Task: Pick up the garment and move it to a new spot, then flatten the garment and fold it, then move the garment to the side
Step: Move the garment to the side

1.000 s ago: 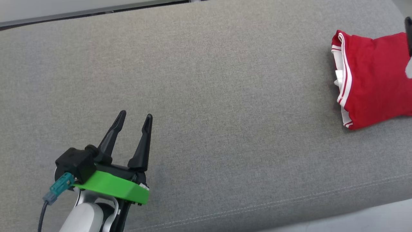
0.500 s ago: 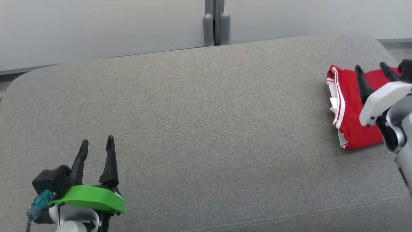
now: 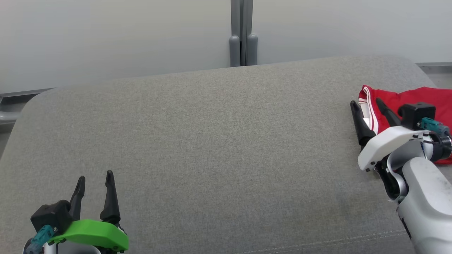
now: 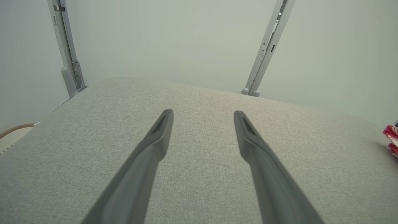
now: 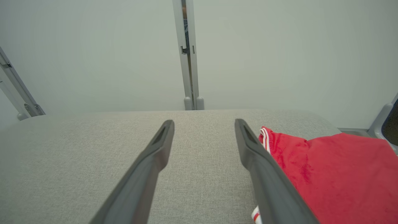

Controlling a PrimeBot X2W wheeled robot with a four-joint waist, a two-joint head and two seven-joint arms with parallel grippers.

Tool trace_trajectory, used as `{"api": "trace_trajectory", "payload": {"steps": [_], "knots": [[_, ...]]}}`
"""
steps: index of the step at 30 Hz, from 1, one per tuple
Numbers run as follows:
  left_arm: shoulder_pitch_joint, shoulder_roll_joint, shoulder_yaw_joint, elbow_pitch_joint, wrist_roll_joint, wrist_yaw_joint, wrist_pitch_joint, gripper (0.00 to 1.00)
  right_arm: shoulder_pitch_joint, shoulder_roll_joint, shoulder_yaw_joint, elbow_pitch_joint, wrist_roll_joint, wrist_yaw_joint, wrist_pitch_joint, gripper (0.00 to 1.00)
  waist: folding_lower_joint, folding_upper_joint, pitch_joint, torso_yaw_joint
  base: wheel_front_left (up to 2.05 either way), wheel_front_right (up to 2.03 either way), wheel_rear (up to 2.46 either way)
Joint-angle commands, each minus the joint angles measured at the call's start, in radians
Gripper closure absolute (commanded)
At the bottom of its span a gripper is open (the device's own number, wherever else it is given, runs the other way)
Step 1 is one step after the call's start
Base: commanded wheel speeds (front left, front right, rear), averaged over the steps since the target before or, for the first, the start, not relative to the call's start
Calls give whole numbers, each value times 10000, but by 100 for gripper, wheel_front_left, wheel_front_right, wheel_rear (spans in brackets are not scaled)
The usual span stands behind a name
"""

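item: red garment (image 3: 420, 97), white-striped hem, folded in a bundle; lies at 3 o'clock on the counter (image 3: 219, 141), at its right end, partly past the head view's edge. in the left wrist view a sliver of it sits at 3 o'clock.
item: counter, grey woven fabric top, rounded corners, seam along the near edge.
item: left tool (image 3: 95, 176), green collar, at 7 o'clock; fingers spread, nothing between them, over bare fabric, well apart from the garment.
item: right tool (image 3: 365, 102), white collar, at 4 o'clock; fingers spread, holding nothing, its right finger crossing the garment's striped left edge; contact cannot be told.
item: grey post (image 3: 242, 38), at 12 o'clock, between pale wall panels.
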Motion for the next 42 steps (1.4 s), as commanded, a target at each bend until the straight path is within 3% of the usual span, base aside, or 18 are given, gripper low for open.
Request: {"api": "trace_trajectory", "payload": {"steps": [1,13,20,42], "knots": [[201,59,23,69,12,94,-87,0,447,271,-181,-338,-145,-11,-52,0,1,0,-65,62,0,0,0],[637,149,54,297,-104,-26,-351,0,2160,1728,-1064,-1786,-1001,-8,148,0,1,0,-279,269,0,0,0],[646,230,-134,480,-283,-475,-329,0,3099,2328,-1133,-2733,-1452,-8,410,0,1,0,-403,366,0,0,0],[678,221,-484,686,-214,-619,-435,0,4599,2748,-841,-4106,-1569,-8,511,0,1,0,-600,405,0,0,0]]}}
